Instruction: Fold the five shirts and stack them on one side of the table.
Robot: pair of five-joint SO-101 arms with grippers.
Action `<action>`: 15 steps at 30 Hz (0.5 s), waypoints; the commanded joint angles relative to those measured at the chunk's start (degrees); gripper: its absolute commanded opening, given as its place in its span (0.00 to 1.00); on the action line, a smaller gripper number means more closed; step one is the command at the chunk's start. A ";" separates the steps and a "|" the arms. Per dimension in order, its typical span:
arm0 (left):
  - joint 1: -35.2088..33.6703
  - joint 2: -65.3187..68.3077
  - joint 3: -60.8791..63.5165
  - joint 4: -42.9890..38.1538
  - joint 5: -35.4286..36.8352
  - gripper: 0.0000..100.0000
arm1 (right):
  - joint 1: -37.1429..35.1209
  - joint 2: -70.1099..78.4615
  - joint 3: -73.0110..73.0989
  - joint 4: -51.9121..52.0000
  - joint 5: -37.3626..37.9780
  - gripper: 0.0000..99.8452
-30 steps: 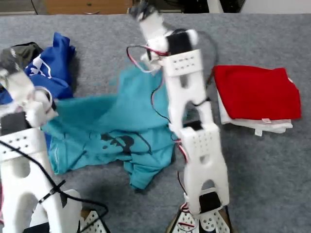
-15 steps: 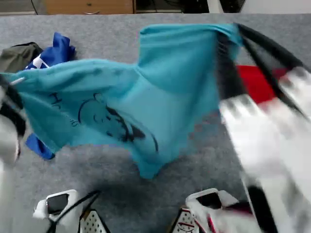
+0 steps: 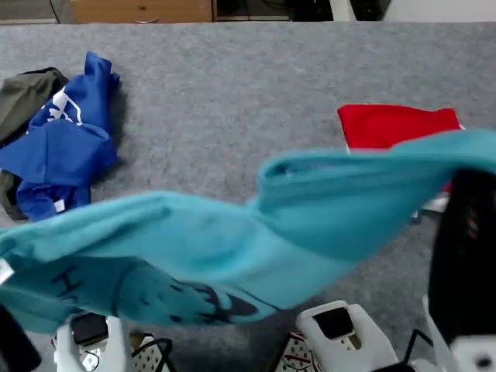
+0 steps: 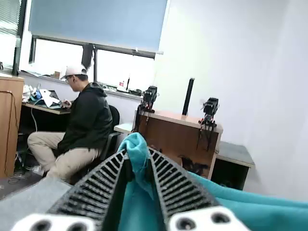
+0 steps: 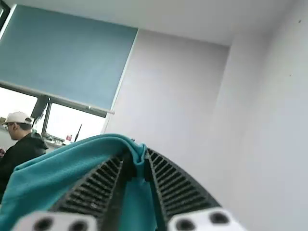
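The grey felt-covered table [image 3: 232, 101] runs wide beneath a teal cotton T-shirt with a dark print [image 3: 232, 248], which hangs in the air, spread between the two arms above the near edge. The left gripper [image 4: 137, 155] is pinched tight on a bunched bit of its hem, and the right gripper [image 5: 137, 156] is clamped likewise on another fold. To the right, a folded red shirt [image 3: 395, 124] sits on a folded white shirt [image 3: 436, 204]. A crumpled blue shirt [image 3: 66, 139] and an olive shirt [image 3: 27, 93] lie far left. My worry is those slim pinches: pull the cloth too taut and a corner could slip free. A low sag might also drag across the red stack and muss it.
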 commanded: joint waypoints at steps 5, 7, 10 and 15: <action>-0.62 -7.08 24.62 0.00 -1.85 0.02 | 3.03 -0.22 0.75 -3.78 6.42 0.00; -0.62 -7.08 30.33 -1.85 -1.76 0.02 | 8.13 -0.13 1.10 -6.77 8.97 0.00; -0.62 -7.69 38.07 -6.24 -2.02 0.02 | 12.62 0.04 1.80 -11.08 9.14 0.00; -0.62 -7.69 40.09 -6.86 -2.02 0.02 | 12.62 -0.13 6.55 -13.45 9.41 0.00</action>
